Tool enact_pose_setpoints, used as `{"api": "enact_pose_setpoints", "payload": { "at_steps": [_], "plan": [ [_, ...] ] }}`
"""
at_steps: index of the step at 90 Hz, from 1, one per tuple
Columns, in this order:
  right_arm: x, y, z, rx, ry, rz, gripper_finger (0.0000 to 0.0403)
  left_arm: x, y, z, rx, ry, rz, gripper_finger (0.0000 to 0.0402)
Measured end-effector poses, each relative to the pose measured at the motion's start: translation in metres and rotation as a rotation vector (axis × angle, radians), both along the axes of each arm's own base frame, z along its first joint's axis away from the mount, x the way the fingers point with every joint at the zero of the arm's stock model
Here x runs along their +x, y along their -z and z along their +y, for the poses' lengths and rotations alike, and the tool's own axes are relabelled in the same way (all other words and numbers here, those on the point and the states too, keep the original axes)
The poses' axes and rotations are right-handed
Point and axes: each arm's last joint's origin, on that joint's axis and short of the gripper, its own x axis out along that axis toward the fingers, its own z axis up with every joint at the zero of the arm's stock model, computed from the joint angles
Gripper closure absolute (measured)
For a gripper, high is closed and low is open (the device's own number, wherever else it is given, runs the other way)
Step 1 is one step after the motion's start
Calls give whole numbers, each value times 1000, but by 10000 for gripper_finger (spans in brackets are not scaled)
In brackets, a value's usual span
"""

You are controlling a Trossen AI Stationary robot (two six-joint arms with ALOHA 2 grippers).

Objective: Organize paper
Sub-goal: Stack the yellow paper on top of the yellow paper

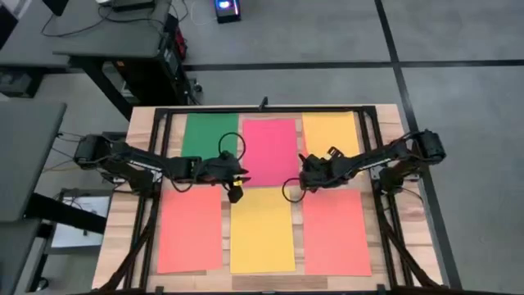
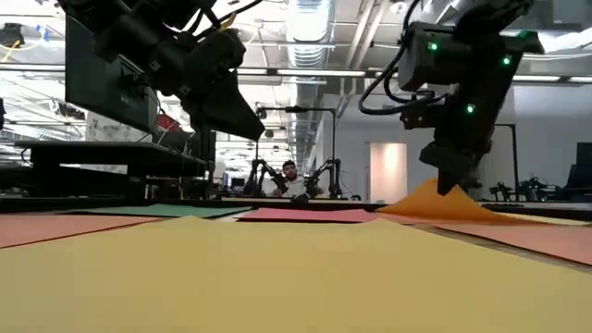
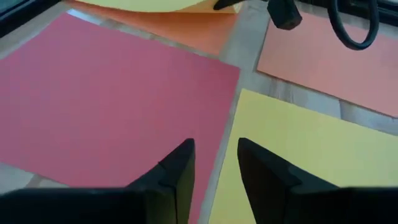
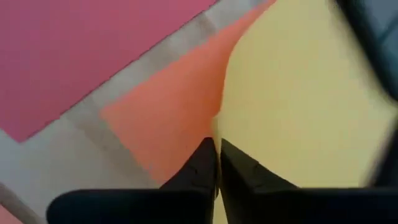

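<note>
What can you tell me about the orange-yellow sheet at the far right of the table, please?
The orange-yellow sheet is a thin, plain rectangle of paper in the far row, right of the pink-red sheet. It lies mostly flat on the table, but its near corner is lifted into a peak, plain in the low view. The right gripper is shut on that raised edge. An orange sheet lies beneath the lifted part. The left gripper hovers open, away from it.
</note>
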Motion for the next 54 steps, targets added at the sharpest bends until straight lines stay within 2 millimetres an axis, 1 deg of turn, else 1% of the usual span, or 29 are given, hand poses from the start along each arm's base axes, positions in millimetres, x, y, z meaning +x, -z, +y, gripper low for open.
{"api": "enact_pose_setpoints", "payload": {
  "at_steps": [9, 19, 30, 41, 54],
  "plan": [
    [6, -23, -1, -52, -2, 36, 403, 1, -2, 0, 9, 5, -16, 295],
    [14, -55, -1, -109, -3, 47, 403, 3, -6, 0, 35, 18, -61, 295],
    [22, -91, 0, -144, -22, 33, 403, 6, -12, 0, 106, 53, -112, 295],
    [27, -125, 7, -160, -53, -14, 403, 13, -30, 0, 180, 79, -136, 295],
    [31, -164, 22, -156, -120, -106, 403, 21, -52, -3, 266, 121, -114, 288]
  ]
}}
